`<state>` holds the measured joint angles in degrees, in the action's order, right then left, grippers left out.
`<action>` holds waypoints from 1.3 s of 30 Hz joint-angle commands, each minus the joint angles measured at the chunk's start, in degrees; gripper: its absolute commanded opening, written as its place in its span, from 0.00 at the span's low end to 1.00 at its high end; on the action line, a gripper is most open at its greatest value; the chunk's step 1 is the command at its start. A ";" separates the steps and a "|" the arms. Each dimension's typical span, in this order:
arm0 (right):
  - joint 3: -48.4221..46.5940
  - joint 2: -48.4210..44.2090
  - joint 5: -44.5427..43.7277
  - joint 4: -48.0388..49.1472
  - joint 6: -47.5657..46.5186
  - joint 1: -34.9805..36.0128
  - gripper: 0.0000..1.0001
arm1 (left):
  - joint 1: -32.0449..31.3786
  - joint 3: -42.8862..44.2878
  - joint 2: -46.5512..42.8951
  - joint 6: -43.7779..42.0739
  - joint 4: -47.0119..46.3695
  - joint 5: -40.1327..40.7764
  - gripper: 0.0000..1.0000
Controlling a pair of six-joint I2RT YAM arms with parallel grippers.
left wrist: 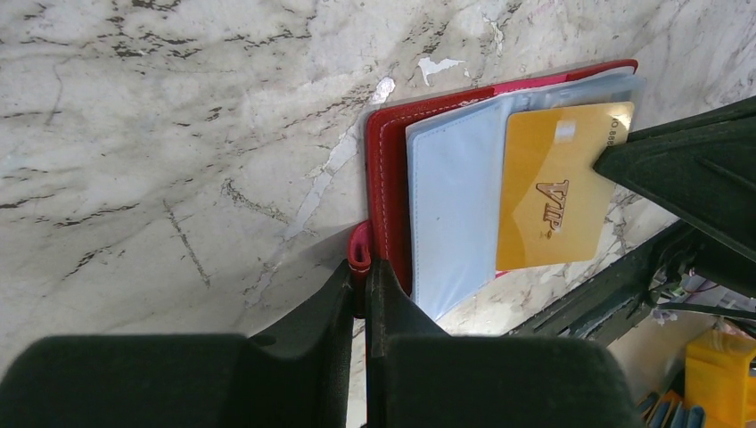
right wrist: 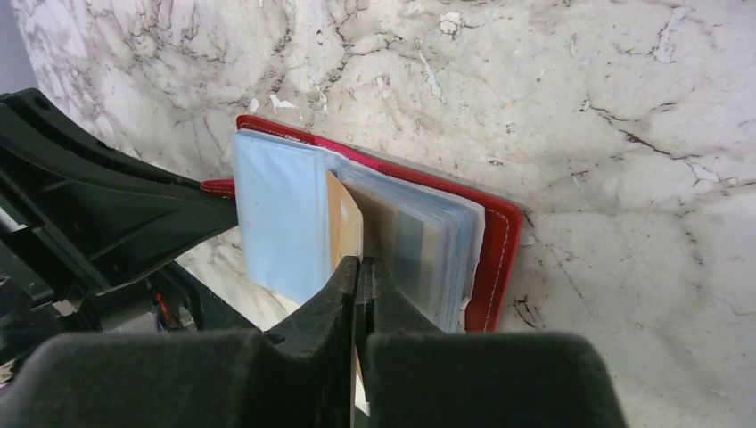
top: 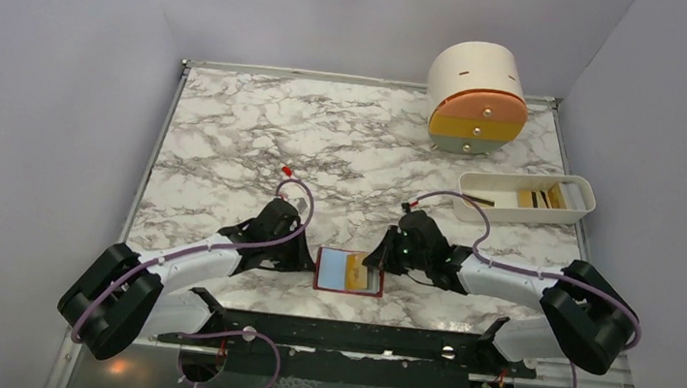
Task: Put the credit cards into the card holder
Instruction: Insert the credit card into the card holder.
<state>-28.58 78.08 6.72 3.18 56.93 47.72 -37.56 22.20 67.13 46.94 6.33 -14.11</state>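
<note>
Marbled worktop (top: pixel 229 132) near the front edge is occupied by the opened red card holder (left wrist: pixel 388 178). Its snap tab (left wrist: pixel 360 254) is pinched by the clenched left end effector (left wrist: pixel 365 267), and a yellow credit card (left wrist: pixel 553 196) is gripped at the clear sleeves (left wrist: pixel 450 205) by the right end effector (right wrist: pixel 358 267) (further cards (top: pixel 539 199) are seen in the white tray (top: pixel 466 184)).

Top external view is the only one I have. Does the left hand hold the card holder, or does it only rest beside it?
Observer: Left wrist view shows the left hand shut on the small red tab at the edge of the card holder.
Operator: And the right hand?
Observer: The right hand is shut on the edge of a yellow card printed VIP.
Operator: Is any card in already?
Observer: Right wrist view shows tan and blue cards behind clear sleeves, it seems.
</note>
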 commanded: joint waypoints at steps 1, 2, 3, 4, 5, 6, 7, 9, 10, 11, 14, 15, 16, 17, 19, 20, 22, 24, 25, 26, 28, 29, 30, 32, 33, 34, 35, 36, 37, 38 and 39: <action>1.46 2.66 0.61 3.87 -0.63 0.35 0.01 | -0.03 -1.61 0.01 0.17 0.68 -1.21 0.00; 1.57 3.02 1.08 4.56 -0.76 0.36 0.01 | -0.02 -1.63 0.09 0.19 0.58 -1.21 0.00; 1.71 3.24 1.51 5.05 -0.85 0.40 0.01 | -0.01 -1.71 0.10 0.17 0.48 -1.27 0.00; 1.82 3.25 1.87 5.26 -0.92 0.36 0.01 | -0.01 -1.74 0.18 0.17 0.48 -1.27 0.00; 1.78 3.10 2.17 5.48 -0.99 0.35 0.01 | -0.04 -1.72 0.23 0.09 0.44 -1.18 0.00; 1.73 2.78 2.31 5.64 -1.14 0.38 0.01 | -0.04 -1.78 0.27 0.09 0.42 -1.18 0.00; 1.69 2.52 2.16 5.54 -1.21 0.40 0.01 | -0.05 -1.73 0.28 0.02 0.36 -1.18 0.00; 1.77 2.14 1.23 5.18 -1.28 0.39 0.01 | -0.03 -1.72 0.36 0.08 0.28 -1.26 0.00; 1.88 2.20 0.72 5.15 -1.26 0.38 0.01 | -0.05 -1.75 0.44 0.08 0.18 -1.34 0.00; 2.11 2.33 0.47 5.58 -1.25 0.38 0.01 | -0.06 -1.71 0.50 0.08 0.14 -1.36 0.00; 2.88 3.32 0.07 8.28 -1.05 0.40 0.01 | -0.02 -1.67 0.54 0.16 0.13 -1.45 0.00; 2.93 3.68 -0.14 9.01 -1.11 0.42 0.01 | -0.03 -1.68 0.50 0.17 0.14 -1.43 0.00; 2.84 3.95 -0.32 9.77 -1.26 0.36 0.01 | -0.05 -1.64 0.54 0.17 0.15 -1.45 0.00; 2.76 4.19 -0.69 10.27 -1.29 0.36 0.01 | -0.06 -1.64 0.53 0.17 0.12 -1.38 0.00; 2.58 4.72 -1.36 11.17 -1.31 0.35 0.01 | -0.05 -1.89 0.54 0.17 0.05 -1.26 0.00; 2.38 4.90 -1.62 11.41 -1.33 0.35 0.01 | -0.06 -2.06 0.59 0.13 -0.06 -1.20 0.00; 1.98 5.64 -1.71 12.06 -1.75 0.41 0.01 | -0.01 -2.16 0.82 0.17 -0.27 -1.02 0.00; 1.84 6.60 -1.58 12.64 -1.50 0.36 0.01 | -0.06 -2.16 1.10 0.17 -0.41 -1.09 0.00; 1.92 6.83 -1.43 13.21 -1.54 0.36 0.01 | -0.06 -2.18 1.27 0.09 -0.45 -1.10 0.00; 2.13 7.02 -1.23 14.03 -1.43 0.39 0.01 | -0.01 -2.21 1.37 0.04 -0.56 -1.03 0.00; 2.65 7.12 -0.83 15.63 -1.09 0.37 0.01 | -0.03 -2.14 1.51 -0.08 -0.48 -0.98 0.00; 2.79 7.21 -0.56 16.44 -0.91 0.42 0.01 | -0.05 -2.15 1.51 -0.11 -0.49 -0.84 0.00; 2.90 7.36 -0.15 17.14 -0.89 0.34 0.01 | -0.01 -2.18 1.55 -0.17 -0.54 -0.79 0.00; 2.88 7.86 0.45 18.16 -1.10 0.43 0.01 | -0.01 -2.27 1.74 -0.29 -0.60 -0.65 0.00; 2.77 8.13 0.56 18.17 -0.97 0.38 0.01 | -0.05 -2.20 1.85 -0.30 -0.58 -0.72 0.00; 2.81 8.33 0.65 18.28 -0.70 0.41 0.01 | -0.06 -2.16 1.81 -0.27 -0.53 -0.82 0.00; 3.01 8.51 0.84 18.71 -0.30 0.44 0.01 | -0.06 -2.16 1.81 -0.20 -0.55 -0.91 0.00; 3.32 8.63 0.95 19.47 0.02 0.40 0.01 | -0.06 -2.20 1.73 -0.18 -0.57 -0.92 0.00; 3.55 9.11 1.27 20.26 0.24 0.39 0.01 | -0.06 -2.22 1.55 -0.10 -0.53 -0.92 0.00; 3.40 9.62 1.68 20.51 0.39 0.43 0.01 | -0.06 -2.16 1.31 -0.02 -0.53 -0.88 0.00; 2.82 10.38 2.26 20.32 0.38 0.41 0.01 | -0.06 -2.11 1.21 0.07 -0.56 -0.84 0.00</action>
<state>-26.04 85.95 7.62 21.06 56.95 47.68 -37.50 21.56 67.68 47.07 4.16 -14.76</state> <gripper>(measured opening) 0.015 0.087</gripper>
